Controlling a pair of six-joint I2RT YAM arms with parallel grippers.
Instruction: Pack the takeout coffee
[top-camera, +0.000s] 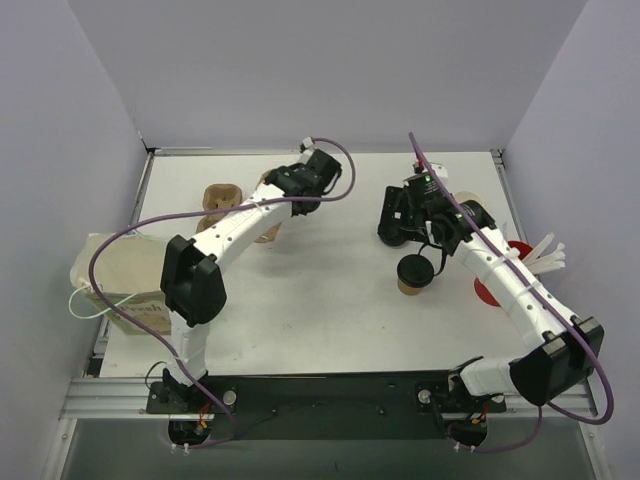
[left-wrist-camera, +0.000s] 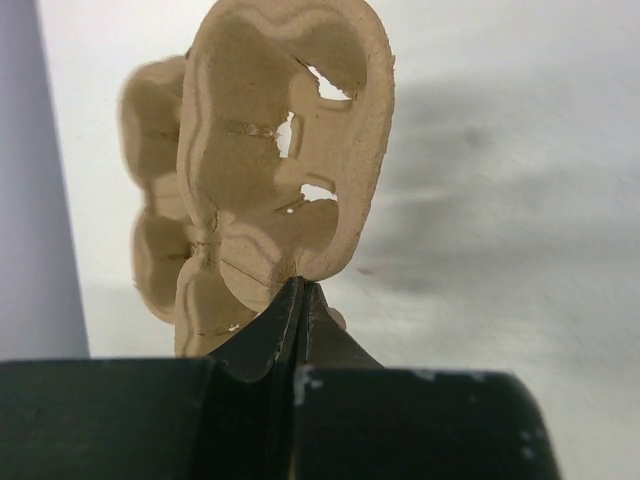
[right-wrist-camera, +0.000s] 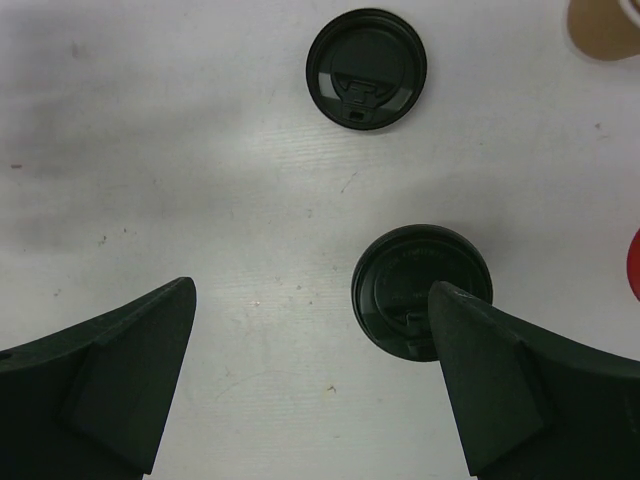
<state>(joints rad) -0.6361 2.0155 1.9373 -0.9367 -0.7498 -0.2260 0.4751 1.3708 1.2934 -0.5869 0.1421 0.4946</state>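
A tan paper bag (top-camera: 120, 270) lies at the left rim of the bench (top-camera: 330, 320), far to the left of the takeout coffee (top-camera: 417, 272) and about as near to the arm bases as it is. The takeout coffee stands upright on the bench right of centre, its brown paper wall showing under the black lid.

From the right wrist, the right pincer (right-wrist-camera: 312, 288) hangs above the coffee with its jaws spread wide and nothing between them. The tip of its right finger (right-wrist-camera: 480, 370) overlaps the coffee's lid in that view, and contact cannot be told. A red item (top-camera: 488, 290), partly under the right arm, lies just to the right of the coffee.

Just beyond the coffee sits a second black lid (right-wrist-camera: 366, 68). Whether a cup stands under it cannot be told. Farther back and right of the coffee, a cream round disc (right-wrist-camera: 605, 25) shows at the frame's corner.

Well to the left of the coffee and farther back, the left pincer (left-wrist-camera: 300, 285) is clamped tight on the rim of the tan moulded-pulp cup carrier (left-wrist-camera: 280, 150), which stands tipped up on edge.
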